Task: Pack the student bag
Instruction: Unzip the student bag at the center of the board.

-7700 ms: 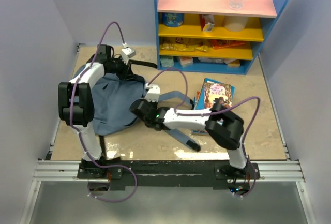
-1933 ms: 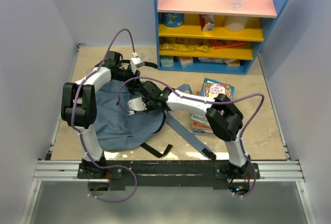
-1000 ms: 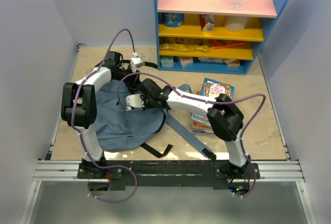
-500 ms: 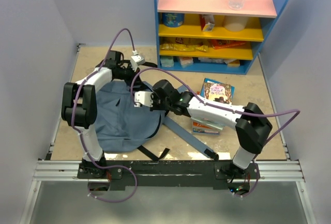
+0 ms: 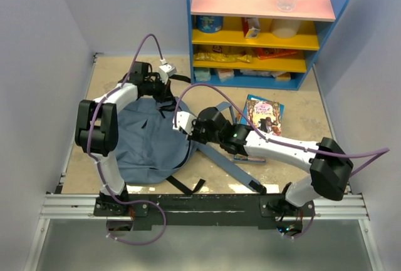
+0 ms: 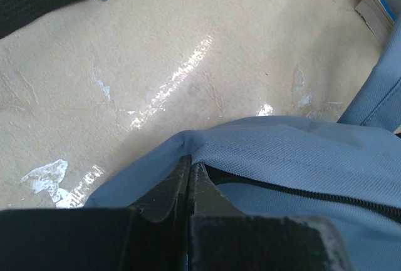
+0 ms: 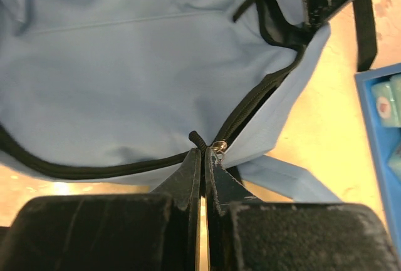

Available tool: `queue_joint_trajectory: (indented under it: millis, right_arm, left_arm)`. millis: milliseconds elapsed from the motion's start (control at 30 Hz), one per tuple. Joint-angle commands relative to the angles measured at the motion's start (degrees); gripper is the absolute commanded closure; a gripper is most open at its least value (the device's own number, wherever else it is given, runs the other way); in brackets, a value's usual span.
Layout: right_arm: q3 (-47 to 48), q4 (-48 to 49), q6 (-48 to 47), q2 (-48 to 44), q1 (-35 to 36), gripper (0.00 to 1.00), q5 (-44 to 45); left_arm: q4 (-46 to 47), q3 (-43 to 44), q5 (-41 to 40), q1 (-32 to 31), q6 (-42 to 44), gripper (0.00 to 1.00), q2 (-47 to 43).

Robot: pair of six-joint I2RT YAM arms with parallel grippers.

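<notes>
The grey-blue student bag (image 5: 147, 143) lies flat on the table's left half, one padded strap (image 5: 229, 168) trailing to the right. My left gripper (image 5: 164, 93) is shut on the bag's fabric edge (image 6: 188, 138) at its far rim. My right gripper (image 5: 187, 127) is at the bag's right side, shut on the black zipper pull cord (image 7: 197, 138), with the metal slider (image 7: 218, 146) right at the fingertips. The black zipper track (image 7: 250, 103) runs up from there, the opening partly parted. Colourful books (image 5: 262, 117) lie right of the bag.
A blue shelf unit (image 5: 260, 30) with yellow and pink shelves holding snacks and bottles stands at the back. Black webbing straps (image 5: 185, 186) lie near the front edge. Grey walls close in both sides.
My right gripper has slid the zipper pull rightward and toward the front along the bag's edge, its arm stretching out to the right. The left gripper has closed on the bag at the far rim.
</notes>
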Motion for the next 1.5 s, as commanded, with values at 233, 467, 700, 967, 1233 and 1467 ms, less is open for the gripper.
queue_joint_trajectory:
  millis: [233,467,700,967,1233,1467]
  right_arm:
    - [-6.3,3.1,15.8,-7.5,7.8,1.0,0.7]
    - [-9.5,5.2,22.5,-7.4,13.0,1.0,4.0]
    - [-8.6,7.7,23.2,-7.0,13.3,1.0,7.8]
    - [2.0,9.2,11.2,1.7,11.2,0.54,13.8]
    - [24.8,-1.6,-4.9,18.6,5.1,0.46,5.4]
    - [39.3,-16.2,-11.1,30.5,1.9,0.46,6.2]
  left_arm:
    - [9.2,3.1,-15.8,3.0,-3.5,1.0,-1.9]
    - [6.3,7.3,-15.6,6.8,-4.4,1.0,-1.8]
    - [1.1,4.8,-6.4,6.1,-2.0,0.76,-5.7]
    - [-4.5,2.6,0.6,5.5,2.2,0.66,-9.7]
    - [-5.0,1.3,1.5,5.6,4.5,0.67,-9.4]
    - [-5.5,5.3,8.4,16.2,-0.1,0.53,-7.0]
